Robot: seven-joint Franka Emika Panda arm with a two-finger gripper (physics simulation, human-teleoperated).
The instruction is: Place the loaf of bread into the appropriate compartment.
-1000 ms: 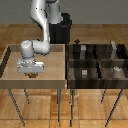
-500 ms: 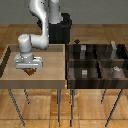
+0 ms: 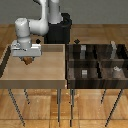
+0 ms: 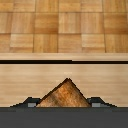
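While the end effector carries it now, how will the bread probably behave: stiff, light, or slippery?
The bread looks like a small lumpy wedge, so it is probably light. It keeps its peak between the fingers, so likely stiff. Its tapered sides could let it slip from the end effector above the tray.

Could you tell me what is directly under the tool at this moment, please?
The loaf of bread sits between the tool fingers, above the pale-wood tray. The wrist view shows its golden-brown tip; its lower part and the tray beneath are covered.
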